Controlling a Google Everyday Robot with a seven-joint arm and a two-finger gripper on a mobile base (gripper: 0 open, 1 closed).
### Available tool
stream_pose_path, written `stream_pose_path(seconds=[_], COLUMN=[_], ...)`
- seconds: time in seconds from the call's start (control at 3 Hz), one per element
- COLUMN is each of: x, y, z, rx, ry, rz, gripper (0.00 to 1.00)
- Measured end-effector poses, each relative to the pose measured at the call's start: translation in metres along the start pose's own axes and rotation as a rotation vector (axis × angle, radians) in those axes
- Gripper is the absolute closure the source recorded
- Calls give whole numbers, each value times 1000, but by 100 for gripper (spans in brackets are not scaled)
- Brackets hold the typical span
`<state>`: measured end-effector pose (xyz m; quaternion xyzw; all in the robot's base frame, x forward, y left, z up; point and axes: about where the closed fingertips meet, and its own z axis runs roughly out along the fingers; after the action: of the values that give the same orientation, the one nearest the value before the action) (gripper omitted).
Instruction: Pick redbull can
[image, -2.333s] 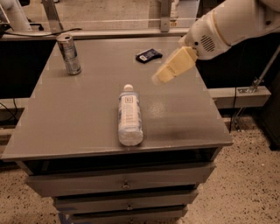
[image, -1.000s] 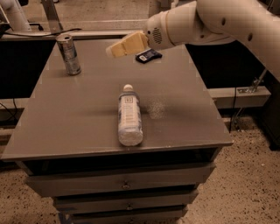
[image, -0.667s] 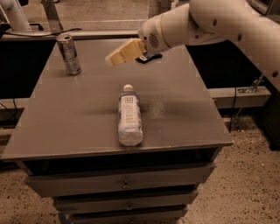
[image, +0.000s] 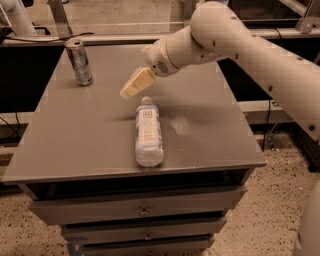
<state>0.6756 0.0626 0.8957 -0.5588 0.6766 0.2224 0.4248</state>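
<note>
Fingers (image: 135, 84), cream-coloured and tapering to a blunt wedge, are standing wide open and are holding nothing. They are hanging over the middle of the desk (image: 65, 135), just behind the cap of the water bottle (image: 149, 132). I am swinging them leftward: two seconds ago they were pointing down over the right rear of the desk, and now they are sitting about midway across, aimed down and left. The redbull can (image: 80, 62) is standing upright near the left rear corner, well apart from them. I judge the approach to be under way and the grasp not yet begun; the fingers are already open for arrival. The can is a slim metal cylinder, silver and blue, with a shiny rim. The bottle is clear plastic with a pale label, lying on its side and likely to roll if nudged. The desk is showing a flat, matt grey top. My arm (image: 240, 40) is a smooth white shell.
</note>
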Motion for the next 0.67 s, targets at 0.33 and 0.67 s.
stream_pose_path(seconds=[0.33,0.67], x=[7,6], y=[0,7], z=[32,70], rx=[-18,-31], ry=[-16,-47], rz=[-21,-4], gripper=[0,0])
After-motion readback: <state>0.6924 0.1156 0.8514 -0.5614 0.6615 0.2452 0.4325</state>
